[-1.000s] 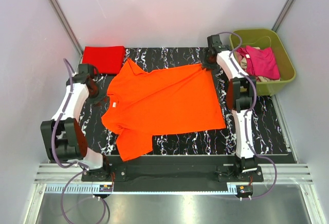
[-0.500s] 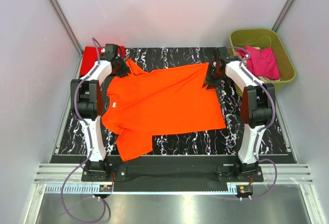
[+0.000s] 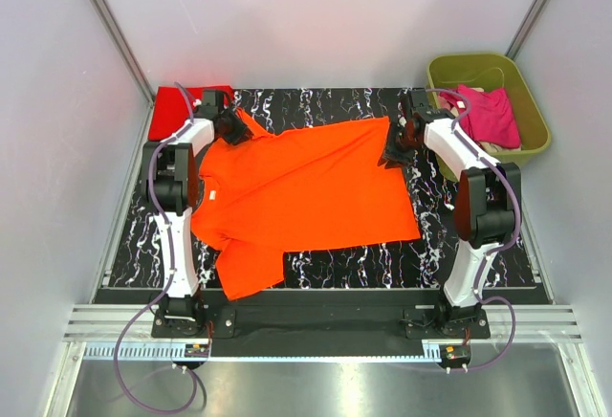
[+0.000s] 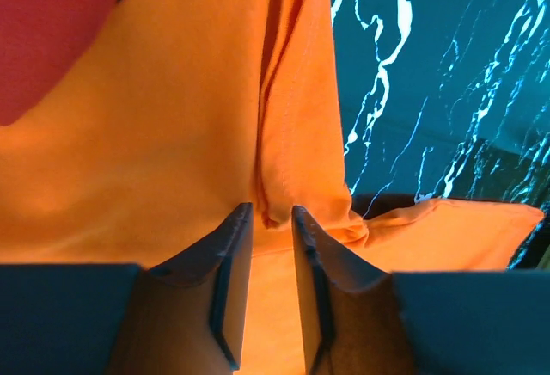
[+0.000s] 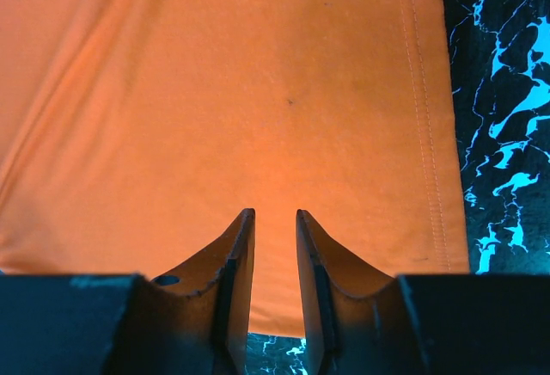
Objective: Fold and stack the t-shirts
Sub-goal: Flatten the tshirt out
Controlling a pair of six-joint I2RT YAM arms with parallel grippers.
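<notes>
Left gripper [image 4: 271, 209] is seen at the far left corner of the orange shirt [image 3: 306, 192], by the collar and shoulder. Its jaws are set narrow. A ridge of cloth runs up to the fingertips [image 4: 243, 213]; whether it is pinched cannot be told.

Shirts counted: four.
- One red shirt [image 3: 172, 111] is folded at the table's [image 3: 478, 235] far left corner, just beside the left gripper.
- One orange shirt is spread flat across the middle, collar to the left, with one sleeve hanging toward the near edge.

Right gripper [image 5: 275, 213] is placed at the orange shirt's far right corner, by the hem. Its jaws are parted narrowly over flat cloth, and orange is seen through the gap.

One green tub [image 3: 478, 60] is noted off the table's far right corner.
- One magenta shirt [image 3: 488, 116] is heaped inside.
- One beige piece [image 3: 502, 147] is glimpsed beneath it, mostly covered.
</notes>
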